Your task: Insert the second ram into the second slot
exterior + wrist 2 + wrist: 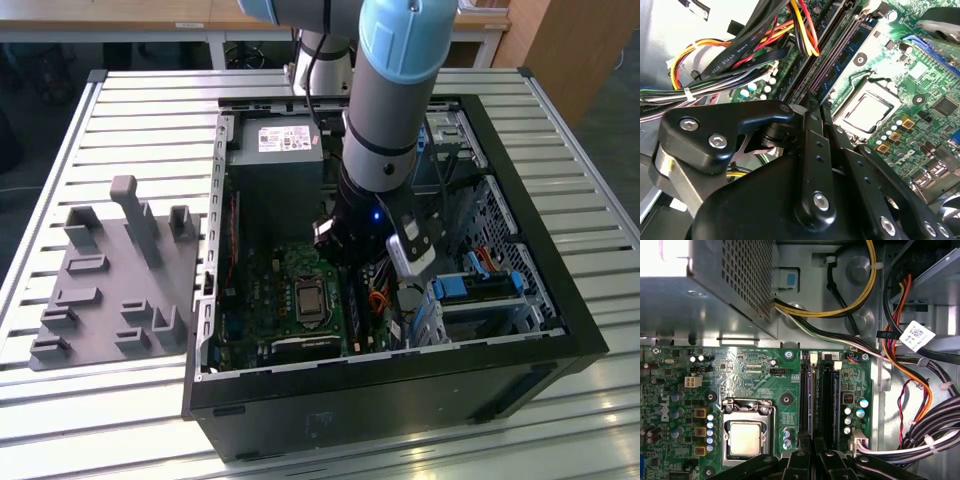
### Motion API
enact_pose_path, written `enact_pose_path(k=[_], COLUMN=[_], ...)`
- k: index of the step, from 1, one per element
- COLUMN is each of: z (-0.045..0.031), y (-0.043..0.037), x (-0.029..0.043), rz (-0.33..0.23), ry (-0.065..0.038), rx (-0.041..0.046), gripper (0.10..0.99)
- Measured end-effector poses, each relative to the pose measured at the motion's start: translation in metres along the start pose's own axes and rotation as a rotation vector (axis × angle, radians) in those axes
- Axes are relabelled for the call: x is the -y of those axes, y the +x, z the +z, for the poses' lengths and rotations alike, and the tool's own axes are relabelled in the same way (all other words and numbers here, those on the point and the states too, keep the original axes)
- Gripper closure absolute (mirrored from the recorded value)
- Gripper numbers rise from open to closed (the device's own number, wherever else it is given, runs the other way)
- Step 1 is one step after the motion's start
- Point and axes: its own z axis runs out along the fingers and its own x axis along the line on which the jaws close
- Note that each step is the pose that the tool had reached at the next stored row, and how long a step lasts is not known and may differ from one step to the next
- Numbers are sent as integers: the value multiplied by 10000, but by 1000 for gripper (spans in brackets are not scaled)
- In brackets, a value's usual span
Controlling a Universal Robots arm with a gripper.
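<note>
My gripper is low inside the open computer case, over the two memory slots beside the processor socket. Its fingers are drawn together on a thin dark blue-green stick, the second ram, which stands on edge along the slot nearer the socket. In the second wrist view the gripper meets the ram at its near end; the rest of it runs up and away from the fingertips. The neighbouring black slot runs parallel. In the exterior view the arm's wrist covers the fingers.
Cable bundles hang close beside the slots. The power supply sits at the back of the case, with bright blue drive brackets on the exterior view's right. A grey fixture plate lies on the slatted table at the exterior view's left.
</note>
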Motion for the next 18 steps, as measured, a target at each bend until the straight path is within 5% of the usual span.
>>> enact_pose_path(k=[18], z=[56], y=[-4], x=[1], rz=[1], ry=[5], rx=[-39], gripper=[949])
